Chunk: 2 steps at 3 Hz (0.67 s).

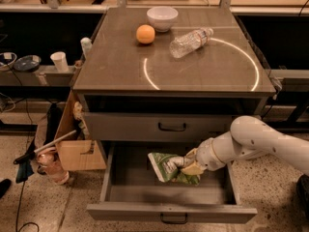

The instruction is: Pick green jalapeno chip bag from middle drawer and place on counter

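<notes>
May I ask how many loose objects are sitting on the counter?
3: a white bowl at the back, an orange beside it, a water bottle lying right of those. None look hidden. The end effector is in the middle drawer, gripping the green jalapeno chip bag.

The tool (187, 164) clasps the green jalapeno chip bag (166, 167) inside the middle drawer (169, 211). Speckled terrazzo floor (48, 207) spreads below. Well left of the tool are an open cardboard box (79, 151) and a low grey shelf (38, 74) holding a white cup (59, 61). Far behind the tool runs a tan workbench (270, 1).
</notes>
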Each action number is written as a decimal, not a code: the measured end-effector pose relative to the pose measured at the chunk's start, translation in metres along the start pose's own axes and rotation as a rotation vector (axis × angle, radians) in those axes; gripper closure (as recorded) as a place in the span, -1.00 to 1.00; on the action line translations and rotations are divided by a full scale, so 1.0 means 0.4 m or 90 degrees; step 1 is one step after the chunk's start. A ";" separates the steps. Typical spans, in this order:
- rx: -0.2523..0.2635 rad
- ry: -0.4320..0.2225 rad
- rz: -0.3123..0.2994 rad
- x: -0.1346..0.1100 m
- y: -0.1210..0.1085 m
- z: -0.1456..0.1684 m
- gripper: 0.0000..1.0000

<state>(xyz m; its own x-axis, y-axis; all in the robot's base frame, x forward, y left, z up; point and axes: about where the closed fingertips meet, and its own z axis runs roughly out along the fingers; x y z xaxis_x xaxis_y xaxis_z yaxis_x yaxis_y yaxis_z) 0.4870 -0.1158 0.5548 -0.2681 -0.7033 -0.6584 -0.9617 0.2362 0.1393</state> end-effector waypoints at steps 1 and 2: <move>0.027 0.002 -0.030 -0.058 0.019 -0.076 1.00; 0.027 0.002 -0.030 -0.058 0.019 -0.076 1.00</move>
<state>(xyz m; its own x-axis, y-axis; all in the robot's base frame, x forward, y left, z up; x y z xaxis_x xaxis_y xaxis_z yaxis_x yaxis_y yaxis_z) 0.4844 -0.1181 0.5938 -0.2232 -0.7161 -0.6613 -0.9698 0.2317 0.0764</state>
